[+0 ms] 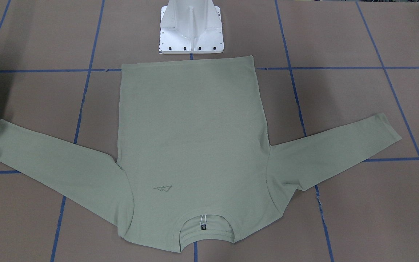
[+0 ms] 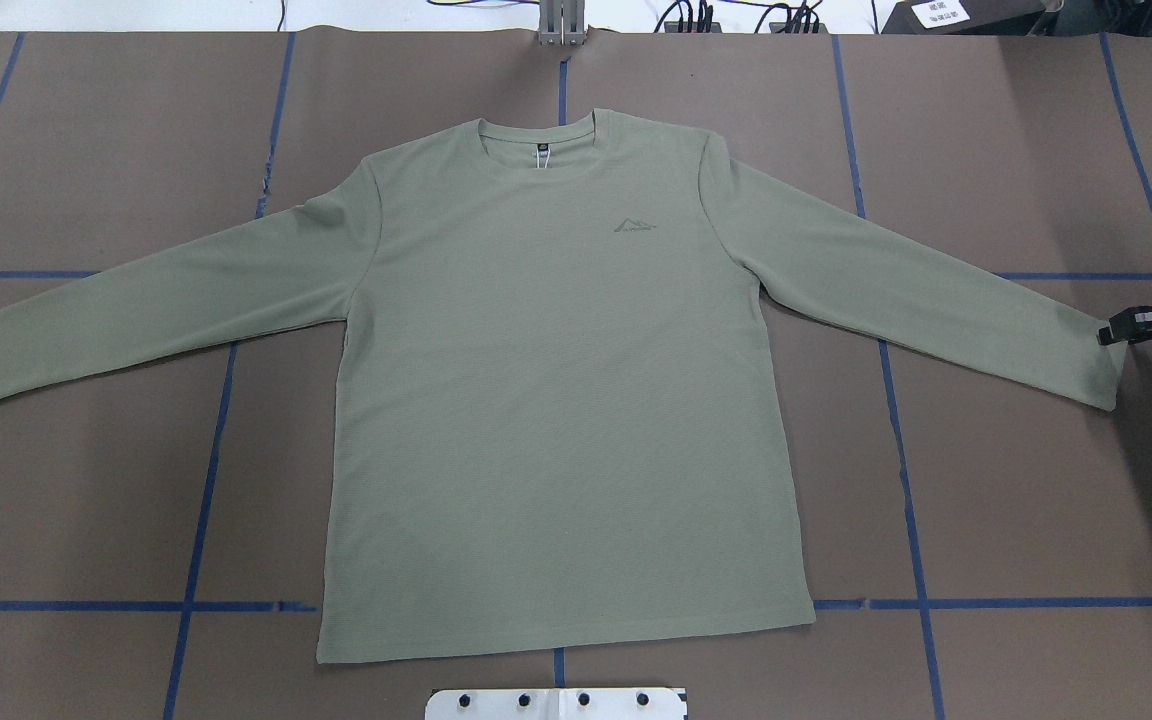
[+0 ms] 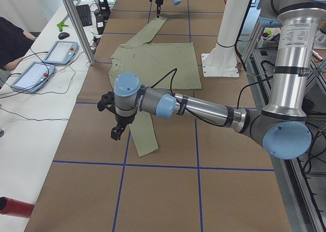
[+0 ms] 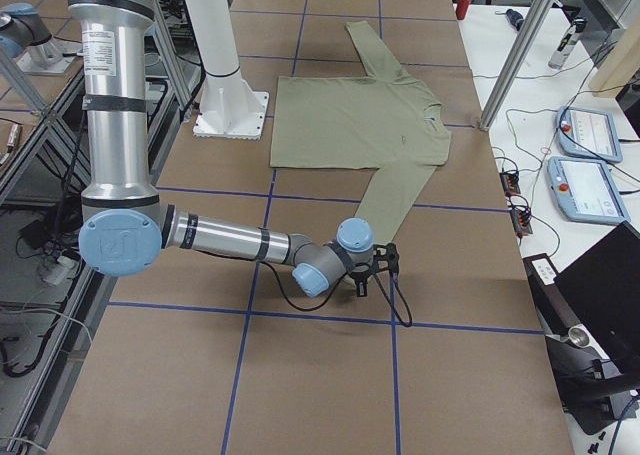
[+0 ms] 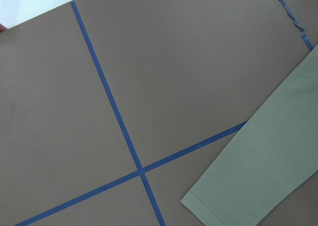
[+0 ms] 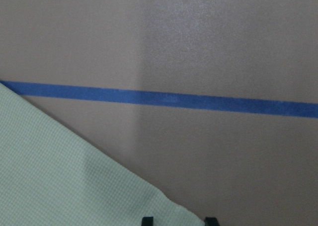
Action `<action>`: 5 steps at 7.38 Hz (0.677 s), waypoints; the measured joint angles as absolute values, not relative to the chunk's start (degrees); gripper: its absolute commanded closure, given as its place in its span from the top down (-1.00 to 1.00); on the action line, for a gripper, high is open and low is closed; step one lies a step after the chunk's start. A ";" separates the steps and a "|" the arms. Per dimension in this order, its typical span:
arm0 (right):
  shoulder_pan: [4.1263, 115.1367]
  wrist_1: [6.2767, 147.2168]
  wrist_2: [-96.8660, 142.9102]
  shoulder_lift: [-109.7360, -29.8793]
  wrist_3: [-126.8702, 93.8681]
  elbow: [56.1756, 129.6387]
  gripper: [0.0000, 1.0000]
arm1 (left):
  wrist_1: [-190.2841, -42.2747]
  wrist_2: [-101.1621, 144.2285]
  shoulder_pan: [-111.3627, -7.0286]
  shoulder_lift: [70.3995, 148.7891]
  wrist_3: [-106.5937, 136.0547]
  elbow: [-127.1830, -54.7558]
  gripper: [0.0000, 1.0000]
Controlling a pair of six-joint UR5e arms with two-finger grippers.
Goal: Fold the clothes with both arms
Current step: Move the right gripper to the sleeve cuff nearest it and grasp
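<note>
Flat on the bench (image 2: 86, 500) lies the shirt (image 2: 556, 400), chest side up and spread to its full outline. It is a pale sage-green knit with a fine, even rib texture. In the overhead view its round ribbed neckline (image 2: 536, 135) points to 12 o'clock and its straight hem to 6 o'clock. The sleeves run out straight and taper toward 8 and 4 o'clock. A small black label (image 2: 542, 150) sits inside the collar, and a faint tonal peak-shaped logo (image 2: 636, 224) marks the chest.

The bench top is matte brown paper crossed by a grid of blue tape (image 2: 198, 500). A white metal pedestal (image 1: 191, 32) with bolt holes along its plate stands just beyond the hem.

Seen from overhead, the right claw (image 2: 1121, 328) is at 3 o'clock, down at the end of the right cuff (image 2: 1106, 375). In the right wrist view its two black fingertips (image 6: 147, 220) stand spread apart, with the corner of the cuff lying between them and nothing pinched.

From the table's left end, the left claw (image 3: 117, 131) hangs over bare paper beside the near sleeve's cuff (image 3: 146, 149). I cannot tell whether it is spread or pressed together. Its wrist camera looks down on that cuff's stitched edge and a tape crossing.
</note>
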State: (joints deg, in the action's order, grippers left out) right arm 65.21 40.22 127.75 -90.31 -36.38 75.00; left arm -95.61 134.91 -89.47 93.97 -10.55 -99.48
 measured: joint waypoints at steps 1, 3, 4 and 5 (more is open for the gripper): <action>65.21 40.24 127.75 -90.23 -36.54 75.05 -1.00 | -95.59 134.91 -89.47 93.98 -10.55 -99.49 1.00; 65.52 40.60 128.25 -90.17 -36.84 76.43 -1.00 | -95.60 134.91 -89.47 94.03 -10.55 -99.47 1.00; 66.15 42.41 128.41 -90.17 -36.88 78.44 -1.00 | -95.57 134.91 -89.47 94.04 -10.55 -99.47 1.00; 66.87 47.45 128.34 -90.09 -36.92 82.51 -1.00 | -95.57 134.91 -89.47 94.07 -10.53 -99.48 1.00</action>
State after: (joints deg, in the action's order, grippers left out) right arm 66.87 47.45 128.34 -90.09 -36.92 82.51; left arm -95.57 134.91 -89.47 94.07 -10.53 -99.48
